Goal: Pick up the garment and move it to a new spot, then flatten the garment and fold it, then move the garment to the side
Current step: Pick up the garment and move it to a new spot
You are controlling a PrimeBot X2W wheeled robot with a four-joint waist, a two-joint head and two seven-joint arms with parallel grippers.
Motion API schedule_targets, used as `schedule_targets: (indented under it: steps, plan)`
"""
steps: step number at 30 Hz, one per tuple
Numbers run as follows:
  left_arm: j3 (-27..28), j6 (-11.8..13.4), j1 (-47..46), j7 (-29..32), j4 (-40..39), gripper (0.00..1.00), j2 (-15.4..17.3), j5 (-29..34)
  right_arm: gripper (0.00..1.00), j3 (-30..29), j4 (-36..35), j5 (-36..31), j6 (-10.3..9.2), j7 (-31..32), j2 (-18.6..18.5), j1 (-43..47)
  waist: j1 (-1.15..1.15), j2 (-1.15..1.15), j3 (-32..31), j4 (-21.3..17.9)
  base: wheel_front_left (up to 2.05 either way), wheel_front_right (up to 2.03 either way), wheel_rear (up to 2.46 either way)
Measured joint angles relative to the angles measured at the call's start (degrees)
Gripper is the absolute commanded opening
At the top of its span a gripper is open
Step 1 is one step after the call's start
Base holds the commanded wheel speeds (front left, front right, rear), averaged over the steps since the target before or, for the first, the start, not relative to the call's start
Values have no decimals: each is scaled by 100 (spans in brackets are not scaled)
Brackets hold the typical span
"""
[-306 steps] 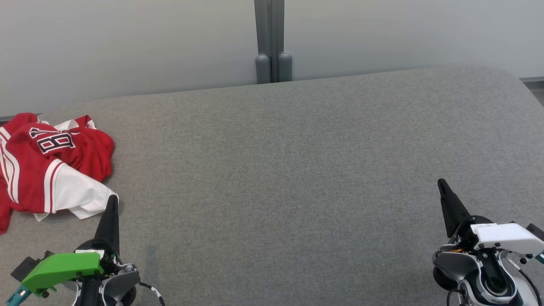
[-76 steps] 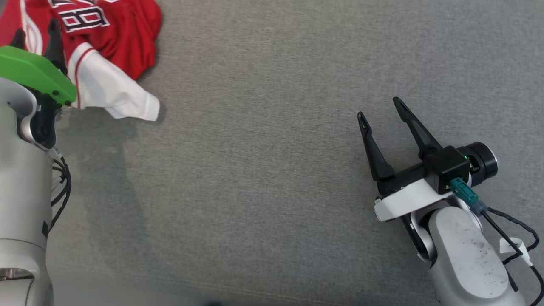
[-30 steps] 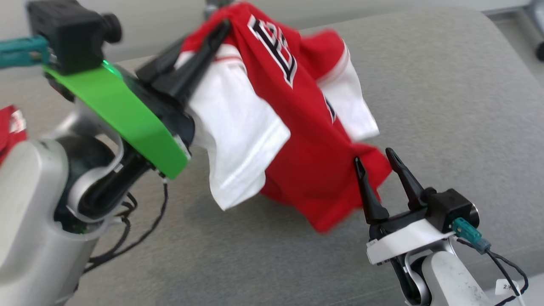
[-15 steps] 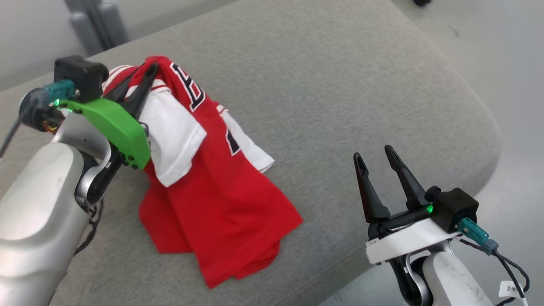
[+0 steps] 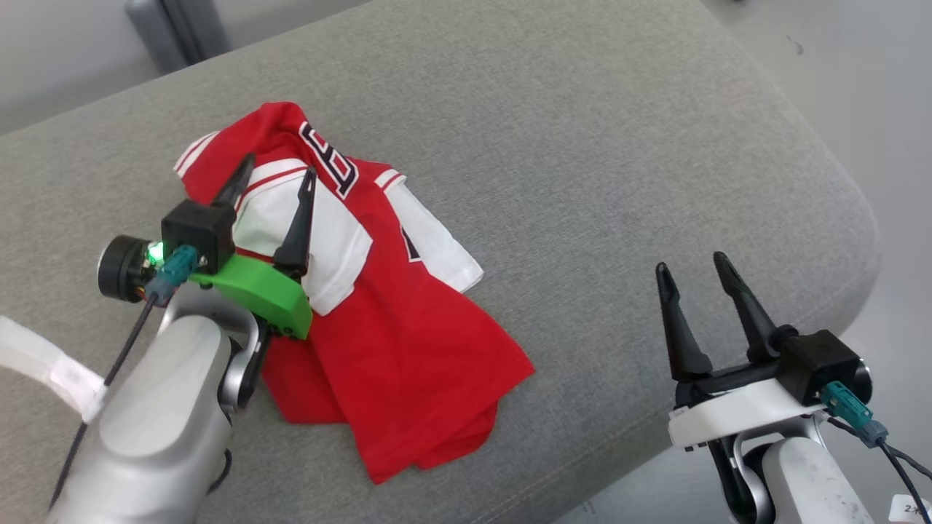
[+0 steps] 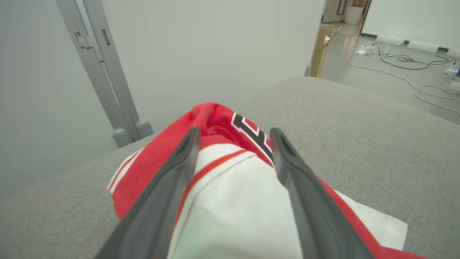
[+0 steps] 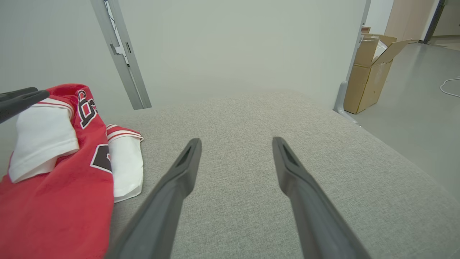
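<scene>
Two grippers are in view, both with jaws spread wide and nothing held.

Item 1: the red and white sports jersey with black, white-edged lettering [image 5: 408, 349] lies crumpled on the left part of the grey fabric-covered cushion [image 5: 582, 145]. A white sleeve is folded over the top and the red body spreads toward the near edge. A second white sleeve sticks out on the right side of the heap.

Item 2: writing. The lettering [image 5: 331, 164] runs across a fold near the far end of the jersey. Only pieces of blocky characters show, and they cannot be read as a word or number. A small white tag [image 5: 910, 504] hangs on the right arm's cable. It starts with a "2"; the rest is too small to read.

Item 3: the left gripper [image 5: 279, 164], on a green bracket, sits over the far left part of the jersey. In the left wrist view its two fingers straddle the white sleeve [image 6: 233, 201] without pinching it.

Item 4: the right gripper [image 5: 691, 262], on a white bracket, hangs at the cushion's near right edge, well apart from the jersey.

Item 5: surroundings. A grey metal post [image 7: 120, 54] stands against the pale wall behind the cushion. An open cardboard box [image 7: 370, 72] stands on the floor to the far right. Loose cables [image 6: 406, 64] lie on the floor beyond.
</scene>
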Motion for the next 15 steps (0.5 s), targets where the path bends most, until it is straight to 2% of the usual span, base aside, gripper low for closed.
schedule_targets:
  steps: [4,7,11,15]
  plan:
    - [482,332,922,-23,-1029,100,-78,266,100,-278,-43,-335,-1,0,-4,148,0,0,-115,342,0,0,0]
    - [762,447,1859,-21,-1596,100,-189,366,100,-472,-73,-543,0,0,0,296,0,0,-240,658,0,0,0]
    - [1117,538,2826,-23,-2085,100,-287,806,100,-634,-102,-664,0,0,0,495,0,0,-464,1180,0,0,0]
    - [1579,500,3491,-23,-2339,100,-478,1122,100,-715,-88,-728,0,0,-2,670,0,0,-695,1696,0,0,0]
